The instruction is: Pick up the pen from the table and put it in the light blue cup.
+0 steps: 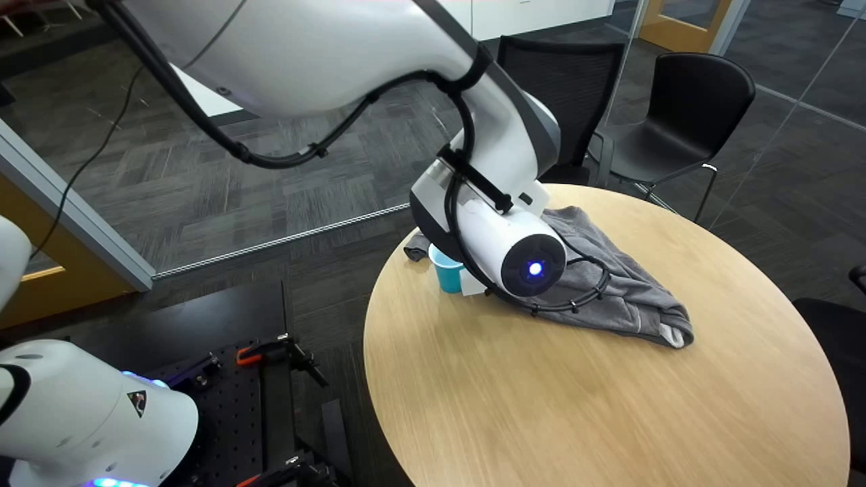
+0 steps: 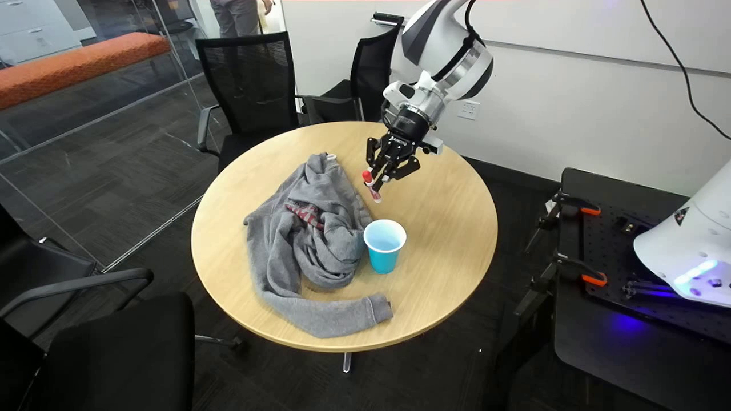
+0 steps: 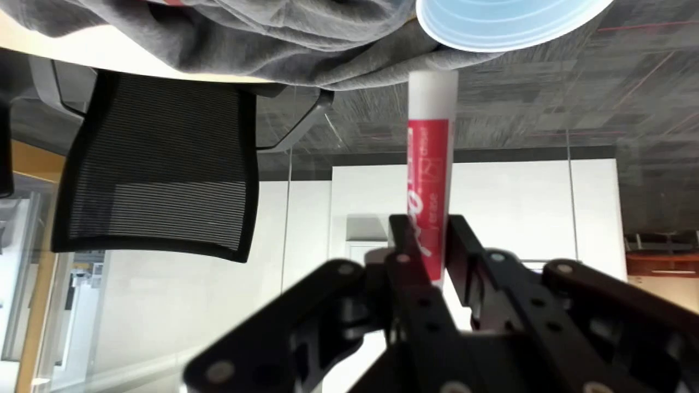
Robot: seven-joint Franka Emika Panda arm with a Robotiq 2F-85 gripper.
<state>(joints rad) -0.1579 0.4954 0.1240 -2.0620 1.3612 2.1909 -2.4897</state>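
The pen is a red and white marker, held in my gripper between its two fingertips in the wrist view. In an exterior view the gripper is in the air over the far part of the table, with the pen tilted across its fingertips, red end up. The light blue cup stands upright on the table, nearer that camera than the gripper and apart from the pen. The cup is partly behind the arm in an exterior view, where the gripper and pen are hidden. Part of its rim shows at the wrist view's top.
A grey sweatshirt lies bunched on the table, right beside the cup; it also shows in an exterior view. Black chairs stand around the round table. The robot's base is on a black stand beside it.
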